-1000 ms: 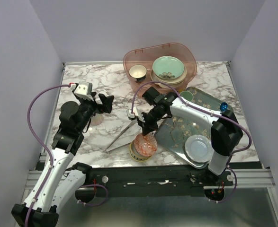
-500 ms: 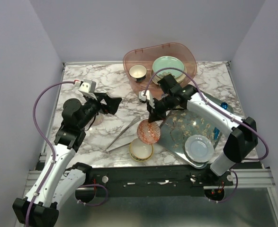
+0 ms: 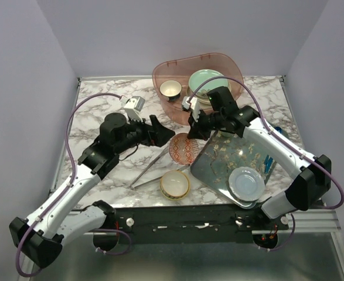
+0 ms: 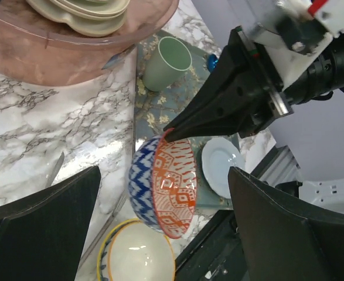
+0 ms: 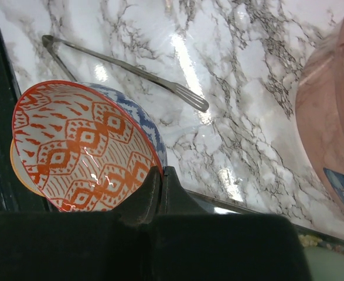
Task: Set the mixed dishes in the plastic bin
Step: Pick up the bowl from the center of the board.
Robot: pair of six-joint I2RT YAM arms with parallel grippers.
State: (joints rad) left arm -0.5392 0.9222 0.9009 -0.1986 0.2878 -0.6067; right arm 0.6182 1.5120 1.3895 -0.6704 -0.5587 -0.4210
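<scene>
The right pincer (image 3: 190, 135) is closed on the rim of the small red patterned bowl (image 3: 183, 148). One finger is seen inside the rim and one outside in the right wrist view. The bowl hangs tilted beneath the pincer, with its orange-patterned inside turned sideways. It is judged to be clear of the marble table (image 3: 101, 99).

The plastic bin (image 3: 160, 73) lies just beyond the pincer, on the side away from the arm bases. A beige bowl (image 3: 170, 89) and a mint-green plate (image 3: 208, 82) on a stack of plates are already held in it. Below the pincer and nearer the bases, the navy-and-yellow bowl (image 3: 174, 184) rests on the table. The metal tongs (image 3: 150, 168) lie beside that bowl. Across the held bowl from the right pincer, the left pincer (image 3: 160, 133) is held near, with its fingers spread wide and nothing gripped.

The step in hand is judged to be the handing over of the red bowl from the right pincer to the left. For the next move, the bowl must be gripped by the left pincer and let go by the right. It must then be lowered into the free floor of the bin beside the beige bowl and released there. Care is called for so that the right pincer is not struck.
</scene>
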